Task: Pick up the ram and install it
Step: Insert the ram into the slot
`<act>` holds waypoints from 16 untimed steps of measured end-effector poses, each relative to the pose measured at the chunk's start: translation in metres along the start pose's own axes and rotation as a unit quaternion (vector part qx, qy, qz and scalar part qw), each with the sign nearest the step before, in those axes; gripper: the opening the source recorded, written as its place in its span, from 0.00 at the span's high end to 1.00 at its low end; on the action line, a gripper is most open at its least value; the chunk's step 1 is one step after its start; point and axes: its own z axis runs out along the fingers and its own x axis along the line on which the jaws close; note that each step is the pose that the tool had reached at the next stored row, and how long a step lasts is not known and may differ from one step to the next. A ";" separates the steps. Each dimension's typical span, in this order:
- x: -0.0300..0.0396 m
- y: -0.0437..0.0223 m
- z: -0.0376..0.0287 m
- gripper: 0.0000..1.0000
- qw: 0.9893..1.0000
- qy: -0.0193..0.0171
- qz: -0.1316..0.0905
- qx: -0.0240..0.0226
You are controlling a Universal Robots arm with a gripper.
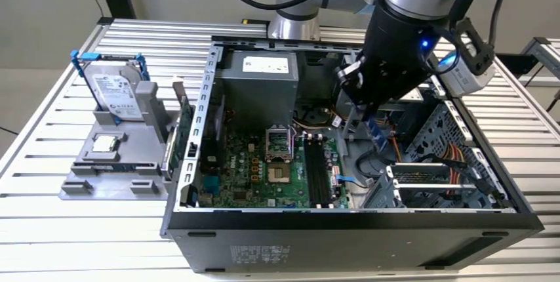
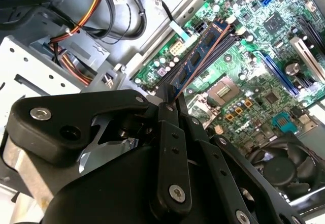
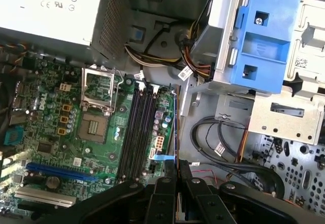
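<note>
- The pincer (image 1: 372,110) is clamped shut on one end of the ram (image 1: 377,132), which hangs down from its tips.
- The ram is inside the open case (image 1: 350,228), just beside the black slots (image 1: 317,170) on the exterior view's right, and above the board.
- I reckon this step goes best with the stick held parallel to the slots and clear of the cables (image 3: 218,142).

In the first wrist view, the power supply's white label (image 3: 48,3), well beyond the claw (image 3: 175,167) that grips the ram (image 3: 175,132), carries a row of small certification marks. The motherboard (image 3: 51,132) beside the claw bears a white maker's logo (image 3: 20,103). In the exterior view, the hard drive's label (image 1: 112,89) and the case's front sticker (image 1: 262,254), both well apart from the claw, hold print too fine to read.
</note>
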 end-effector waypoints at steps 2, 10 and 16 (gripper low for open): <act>0.0001 0.0000 0.0011 1.00 1.000 0.000 0.002 0.000; 0.0011 0.0000 0.0055 1.00 1.000 0.000 0.004 0.001; 0.0016 0.0000 0.0089 1.00 1.000 0.000 0.004 0.002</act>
